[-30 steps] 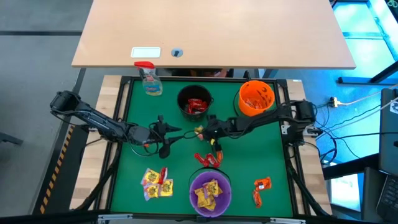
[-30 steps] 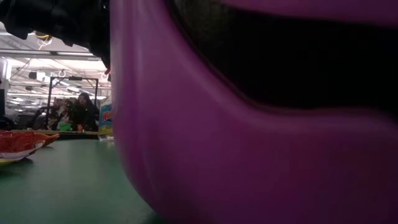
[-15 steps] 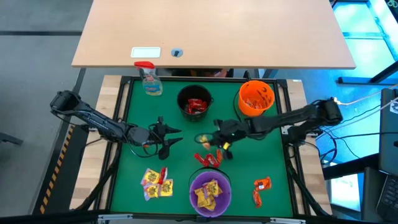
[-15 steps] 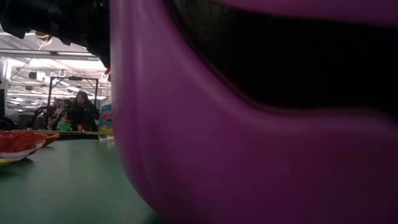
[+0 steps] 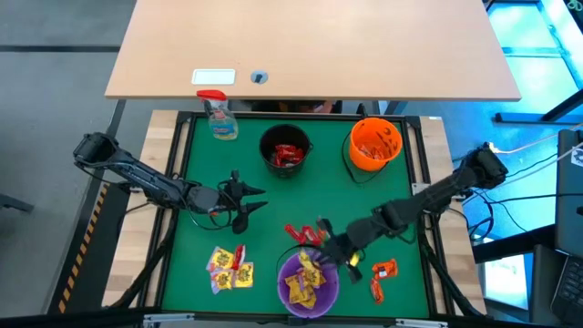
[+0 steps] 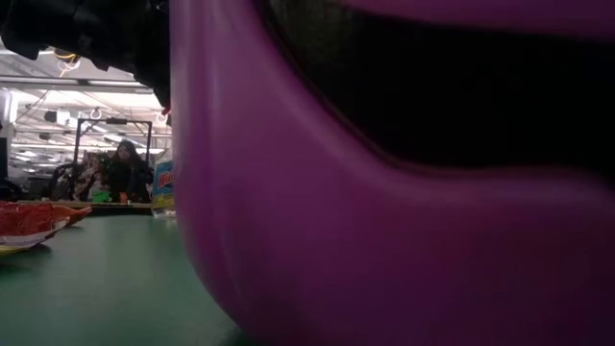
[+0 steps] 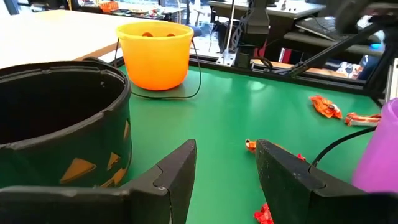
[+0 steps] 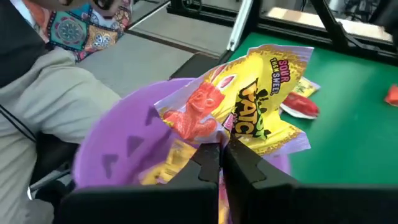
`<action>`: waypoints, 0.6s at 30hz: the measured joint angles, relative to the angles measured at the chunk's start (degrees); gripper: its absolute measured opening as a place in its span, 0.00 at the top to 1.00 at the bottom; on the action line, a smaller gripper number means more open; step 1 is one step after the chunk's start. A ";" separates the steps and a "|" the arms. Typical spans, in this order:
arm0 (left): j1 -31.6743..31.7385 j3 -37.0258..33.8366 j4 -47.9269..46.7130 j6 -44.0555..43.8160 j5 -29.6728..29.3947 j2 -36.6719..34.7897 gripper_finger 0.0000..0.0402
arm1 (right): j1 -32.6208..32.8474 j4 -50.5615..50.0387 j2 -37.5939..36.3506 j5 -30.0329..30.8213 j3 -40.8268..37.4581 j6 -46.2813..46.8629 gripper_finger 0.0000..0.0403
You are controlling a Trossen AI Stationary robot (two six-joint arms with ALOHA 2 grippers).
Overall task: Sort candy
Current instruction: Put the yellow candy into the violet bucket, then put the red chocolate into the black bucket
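My right gripper (image 5: 322,254) is shut on a yellow candy packet with red print (image 8: 255,106), at the far rim of the purple bowl (image 5: 308,281), which holds more yellow packets. My left gripper (image 5: 250,201) is open above the green mat left of centre, touching nothing; its fingers (image 7: 180,171) frame bare mat. Loose yellow packets (image 5: 228,267) lie on the mat near the near-left corner. Red ones (image 5: 305,234) lie just beyond the purple bowl, and orange ones (image 5: 383,273) to its right. The black bowl (image 5: 286,150) holds red candy, the orange bowl (image 5: 375,143) orange candy. My right gripper pinches the yellow packet between its two fingertips (image 8: 211,158) at one crinkled edge (image 8: 231,134). The fingers come slanting down from the table's far right. The packet is lifted clear of the mat and sits over the purple bowl's rim (image 8: 124,112).
A spray bottle with a red trigger (image 5: 219,114) stands at the far-left corner of the mat. The purple bowl (image 6: 384,192) fills most of the low view. A person's sleeve (image 8: 50,106) shows beyond the near edge. Bare mat lies between the bowls and at the right.
My right gripper has carried the yellow packet from the middle of the mat toward the near edge, ending at the purple bowl's far rim. The packet is now lifted over the bowl. My left arm has kept still.
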 joint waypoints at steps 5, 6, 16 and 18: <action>0.00 0.00 -0.01 -1.81 0.01 0.00 0.61 | 2.92 0.42 0.65 4.18 0.00 1.54 0.97; 0.00 0.00 -0.01 -2.24 0.01 0.00 0.61 | 3.32 0.59 0.81 5.25 0.00 1.55 0.96; 0.00 0.00 0.02 -2.63 0.04 0.00 0.61 | 4.51 1.35 2.06 6.75 0.00 4.34 0.76; -0.01 0.00 -0.01 -2.63 0.06 0.00 0.61 | 4.50 1.36 2.08 6.76 0.00 4.33 0.73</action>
